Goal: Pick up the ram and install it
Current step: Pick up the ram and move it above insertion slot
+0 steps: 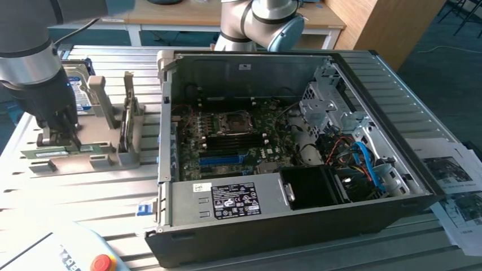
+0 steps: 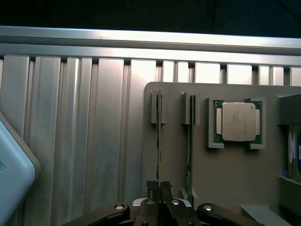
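1. A robot arm is reaching down over a gray holder [image 1: 101, 160] that is standing on a ribbed metal desk [image 1: 90, 197].
2. The gripper [image 2: 159, 185] is hanging over the holder's outermost slot. Its jaws are pinching together on the top edge of the ram [image 2: 158, 141], a thin green strip standing on edge.
3. The ram's far end is hanging above the holder's upright brackets. It therefore appears to be lifted clear rather than resting in the holder.
4. A second strip [image 2: 190, 141] is standing in the holder's next slot, just beside the gripped one. A processor chip [image 2: 236, 121] is lying in a recess of the holder beyond that.
5. An open computer case [image 1: 301, 220] is lying just beside the holder, on the exterior view's right. Its motherboard [image 1: 226, 138] is facing up, and the black memory slots [image 1: 222, 160] appear to be carrying no stick.
6. Judging from this, the task is sitting at an early stage. The grasp is looking made, and the ram is out of the holder but not yet seated in the case.
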`<act>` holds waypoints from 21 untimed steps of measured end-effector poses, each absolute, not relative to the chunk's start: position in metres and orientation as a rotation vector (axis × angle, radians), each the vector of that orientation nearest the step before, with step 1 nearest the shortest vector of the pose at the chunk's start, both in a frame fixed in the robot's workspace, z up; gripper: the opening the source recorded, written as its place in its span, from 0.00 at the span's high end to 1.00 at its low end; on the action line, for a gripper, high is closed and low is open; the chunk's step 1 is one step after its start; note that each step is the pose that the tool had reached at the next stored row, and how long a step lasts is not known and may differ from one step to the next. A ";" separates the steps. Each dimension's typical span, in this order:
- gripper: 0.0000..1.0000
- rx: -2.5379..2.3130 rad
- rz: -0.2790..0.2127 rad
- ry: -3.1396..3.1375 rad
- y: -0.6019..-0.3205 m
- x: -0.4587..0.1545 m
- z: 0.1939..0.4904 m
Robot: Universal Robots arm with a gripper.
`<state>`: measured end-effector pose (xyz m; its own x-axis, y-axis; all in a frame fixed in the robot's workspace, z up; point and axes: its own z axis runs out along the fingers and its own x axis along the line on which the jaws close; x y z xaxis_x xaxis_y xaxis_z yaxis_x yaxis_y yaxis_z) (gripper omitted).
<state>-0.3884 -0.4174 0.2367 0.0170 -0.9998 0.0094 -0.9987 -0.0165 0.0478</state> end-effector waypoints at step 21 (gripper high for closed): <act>0.88 2.199 -0.039 -2.183 -0.417 -0.388 0.273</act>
